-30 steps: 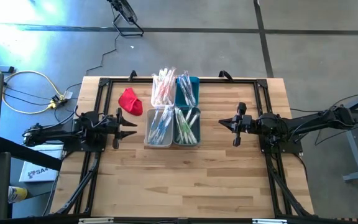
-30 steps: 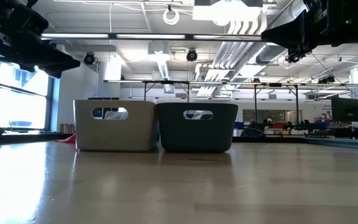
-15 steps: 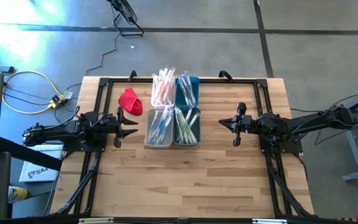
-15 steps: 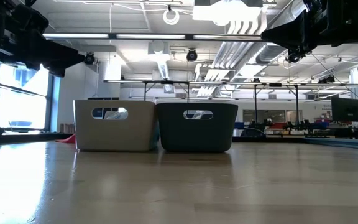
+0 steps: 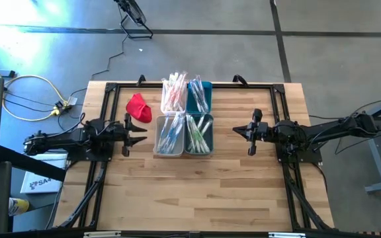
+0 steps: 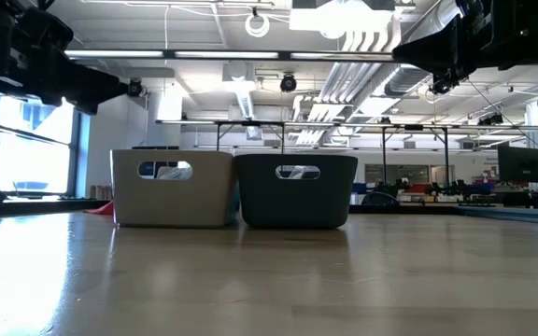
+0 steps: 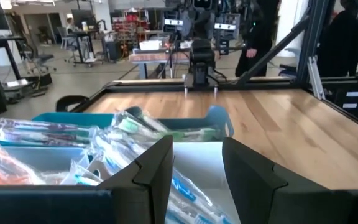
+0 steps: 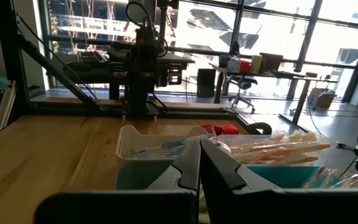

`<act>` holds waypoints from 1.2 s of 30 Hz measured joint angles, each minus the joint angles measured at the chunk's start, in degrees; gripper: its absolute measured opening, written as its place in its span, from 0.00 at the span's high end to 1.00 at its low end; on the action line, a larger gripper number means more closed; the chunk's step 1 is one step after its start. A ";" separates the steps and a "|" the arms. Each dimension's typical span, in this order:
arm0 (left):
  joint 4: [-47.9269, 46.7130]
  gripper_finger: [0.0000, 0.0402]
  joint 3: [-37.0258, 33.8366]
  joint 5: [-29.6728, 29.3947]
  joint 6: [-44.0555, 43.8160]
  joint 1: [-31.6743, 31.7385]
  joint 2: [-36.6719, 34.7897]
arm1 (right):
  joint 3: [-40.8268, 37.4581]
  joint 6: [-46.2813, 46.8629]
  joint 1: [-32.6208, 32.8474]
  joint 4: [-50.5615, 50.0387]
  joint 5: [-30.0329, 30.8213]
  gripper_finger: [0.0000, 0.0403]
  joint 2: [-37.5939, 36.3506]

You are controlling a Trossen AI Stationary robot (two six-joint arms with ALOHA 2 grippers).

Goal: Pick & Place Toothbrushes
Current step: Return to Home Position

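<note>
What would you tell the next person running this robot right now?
Left gripper: fingers open, empty, hovering on the left of the bins.
Right gripper: fingers shut, empty, hovering on the right of the bins.
Toothbrushes: all lie in the four bins mid-table; none seen loose on the wood.
Red cloth: on the table beside the bins, on the left arm's side.
Done: sorting looks finished.
Left: probably just parking both arms.

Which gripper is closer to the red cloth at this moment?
Left. The left gripper is near the red cloth; the right gripper is on the other side of the bins.
</note>
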 joint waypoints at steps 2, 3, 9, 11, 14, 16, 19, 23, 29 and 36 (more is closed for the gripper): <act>0.18 0.66 -0.02 -0.19 0.22 0.00 0.00 | 0.00 0.04 -0.01 -0.02 -0.01 0.99 0.00; 0.13 0.66 -0.02 -0.34 0.26 0.00 0.00 | 0.00 0.06 0.00 -0.02 -0.01 0.99 0.00; 0.11 0.66 -0.07 -0.42 0.27 0.00 0.11 | 0.00 0.15 -0.01 0.01 -0.01 0.99 0.00; 0.11 0.66 -0.07 -0.44 0.27 0.00 0.11 | 0.00 0.15 0.01 0.25 -0.01 0.99 0.00; 0.14 0.66 -0.07 -0.46 0.27 0.00 0.11 | 0.00 0.17 0.01 0.99 0.00 0.99 0.00; 0.14 0.66 -0.07 -0.46 0.25 0.00 0.11 | 0.00 0.17 0.00 1.62 -0.01 0.99 -0.06; 0.16 0.66 -0.07 -0.50 0.25 0.00 0.11 | 0.00 0.76 0.01 1.53 0.00 0.99 -1.54; 0.16 0.66 -0.07 -0.59 0.25 0.00 0.11 | 0.00 2.12 0.00 0.65 -0.01 0.99 -5.09; 0.20 0.66 -0.07 -0.59 0.25 0.00 0.11 | 0.00 5.35 -0.01 -3.00 -0.01 0.99 -12.79; 0.22 0.66 -0.07 -0.58 0.23 0.00 0.11 | 0.00 8.06 0.01 -8.43 -1.55 0.99 -20.17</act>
